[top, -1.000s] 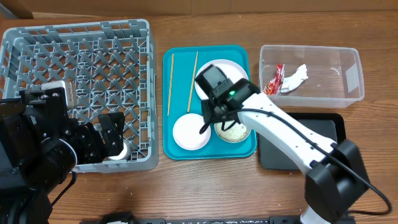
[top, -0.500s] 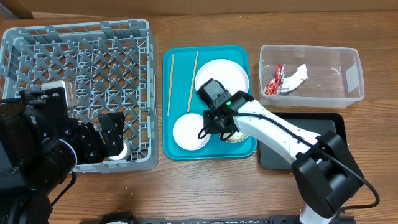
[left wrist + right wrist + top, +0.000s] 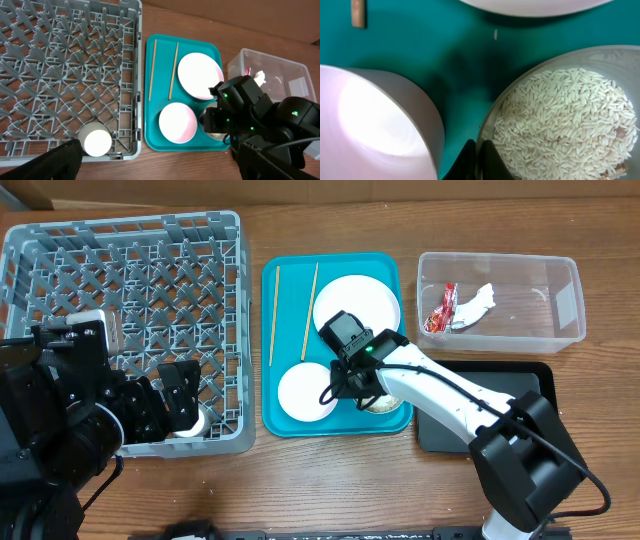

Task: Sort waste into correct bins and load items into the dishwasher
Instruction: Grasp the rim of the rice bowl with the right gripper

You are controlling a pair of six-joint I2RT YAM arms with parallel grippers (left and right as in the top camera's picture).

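Two right end effector [image 3: 479, 162] fingers [image 3: 495, 165] pinch the rice bowl [image 3: 492, 107] at its rim; left end effector [image 3: 157, 155] gapes wide, empty.

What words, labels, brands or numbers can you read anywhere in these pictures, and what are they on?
No text can be read in any view.
Red snack wrapper in the clear tub: printed, but too small and crumpled to read.
Dish rack, teal tray, plate: no markings visible.
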